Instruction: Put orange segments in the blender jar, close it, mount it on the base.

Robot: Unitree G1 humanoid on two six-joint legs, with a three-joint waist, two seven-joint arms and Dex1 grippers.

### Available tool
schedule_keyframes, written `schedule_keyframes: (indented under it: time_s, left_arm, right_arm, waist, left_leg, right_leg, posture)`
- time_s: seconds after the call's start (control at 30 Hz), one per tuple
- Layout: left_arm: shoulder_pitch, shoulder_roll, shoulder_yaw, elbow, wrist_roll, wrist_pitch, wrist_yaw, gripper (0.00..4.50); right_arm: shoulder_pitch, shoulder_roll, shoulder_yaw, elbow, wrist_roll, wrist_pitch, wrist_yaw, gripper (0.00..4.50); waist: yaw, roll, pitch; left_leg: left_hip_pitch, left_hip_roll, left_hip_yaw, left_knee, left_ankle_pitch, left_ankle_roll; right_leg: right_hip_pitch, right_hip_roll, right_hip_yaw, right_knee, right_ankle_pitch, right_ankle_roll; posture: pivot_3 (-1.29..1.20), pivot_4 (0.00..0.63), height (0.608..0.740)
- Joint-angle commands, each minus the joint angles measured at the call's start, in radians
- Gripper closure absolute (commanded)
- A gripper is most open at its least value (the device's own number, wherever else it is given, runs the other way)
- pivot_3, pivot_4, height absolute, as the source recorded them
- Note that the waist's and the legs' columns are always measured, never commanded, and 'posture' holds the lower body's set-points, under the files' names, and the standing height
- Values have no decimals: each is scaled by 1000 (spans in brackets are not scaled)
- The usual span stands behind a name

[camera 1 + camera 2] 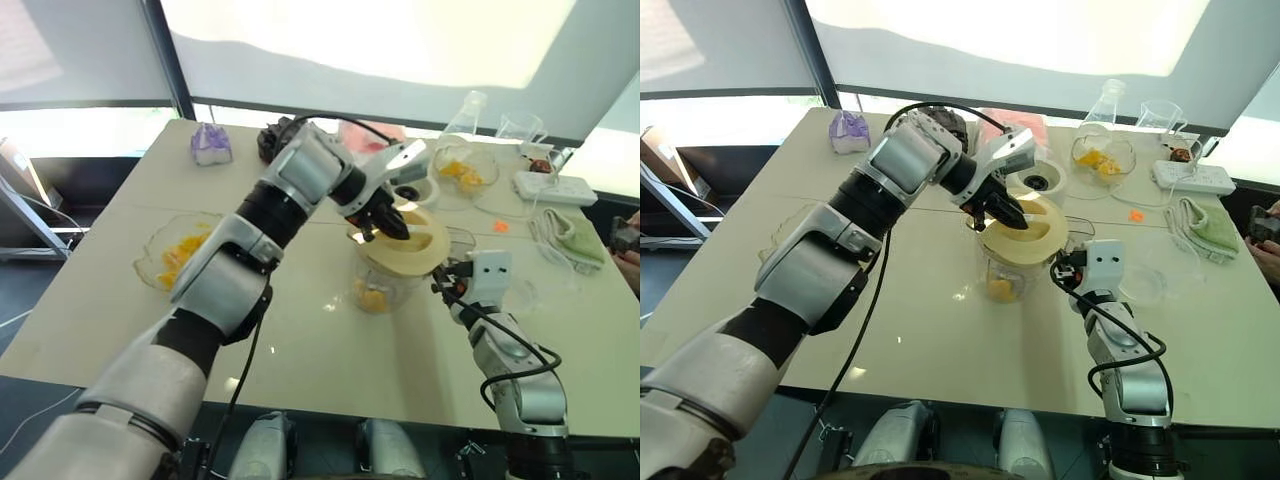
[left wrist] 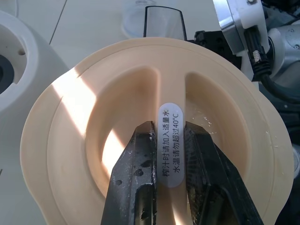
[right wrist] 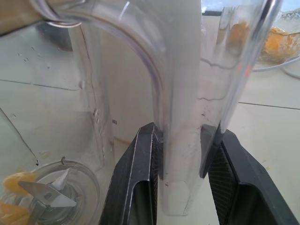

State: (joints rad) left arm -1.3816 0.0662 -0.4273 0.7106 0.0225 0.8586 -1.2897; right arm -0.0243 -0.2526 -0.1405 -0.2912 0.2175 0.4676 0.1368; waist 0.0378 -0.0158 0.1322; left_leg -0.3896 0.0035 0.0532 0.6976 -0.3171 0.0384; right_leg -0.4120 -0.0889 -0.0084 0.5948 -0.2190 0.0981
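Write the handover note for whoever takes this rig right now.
Left gripper: shut on the cream lid by its centre ridge, lid on the blender jar mouth, seating unconfirmed.
Right gripper: shut on the jar handle, steadying the jar on the table.
Done: orange segments in the jar.
Left: finish closing, then mount on the base behind it.

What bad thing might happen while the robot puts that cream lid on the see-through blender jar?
The round cream lid looks tilted on the clear plastic blender jar, so it might seat crooked or jam. The left gripper pinches only the lid's thin middle ridge, which could slip. The right gripper holds only the jar's handle, so pushing down might tip the jar and spill the orange segments.
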Motion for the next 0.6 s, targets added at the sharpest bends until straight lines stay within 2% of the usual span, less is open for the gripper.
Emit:
schedule_keyframes:
  time_s: [0.03, 0.17, 0.43, 0.5, 0.53, 0.6]
  left_arm:
    - [108, -51, -54, 76, 30, 102, 97, 4263]
    - [116, -50, -53, 66, 32, 101, 103, 4263]
    - [143, -7, -99, 15, 70, -63, 59, 4263]
    - [148, 1, -109, 7, 79, -104, 49, 3174]
    - [150, 4, -110, 2, 81, -116, 48, 2807]
    - [160, 15, -110, -23, 82, -163, 39, 1783]
  right_arm:
    - [-22, 8, 53, -95, 5, -15, 33, 3600]
    - [-23, 2, 51, -101, 6, -4, 41, 3600]
    - [-18, -6, 49, -96, 3, -6, 50, 3600]
    - [-18, -8, 49, -92, 1, -8, 53, 3600]
    - [-18, -9, 49, -91, 0, -9, 55, 3600]
    - [-15, -8, 50, -91, -2, -10, 56, 3600]
  waist:
    - [0, 1, -1]
    - [0, 4, -3]
    - [-1, 4, -3]
    - [-4, 5, -3]
    - [-9, 3, -2]
    - [-27, 4, -2]
  left_leg:
    - [0, -1, -1, 0, 0, 0]
    - [0, -4, -4, 0, 0, 0]
    - [1, -5, -6, 0, 0, 0]
    - [1, -5, -6, 0, 0, 0]
    - [1, -5, -6, -1, 0, 0]
    - [0, -5, -7, -2, 0, 0]
  right_leg:
    - [1, -1, 0, 0, 0, 0]
    - [2, -6, -3, 0, 0, 1]
    - [3, -9, -5, 0, -1, 2]
    - [3, -9, -5, 0, -1, 2]
    - [3, -9, -5, 0, -1, 2]
    - [2, -9, -5, 0, -1, 2]
  posture:
    - [0, 150, 740]
    - [0, 150, 740]
    - [0, 150, 740]
    - [0, 150, 740]
    - [0, 150, 740]
    - [0, 150, 740]
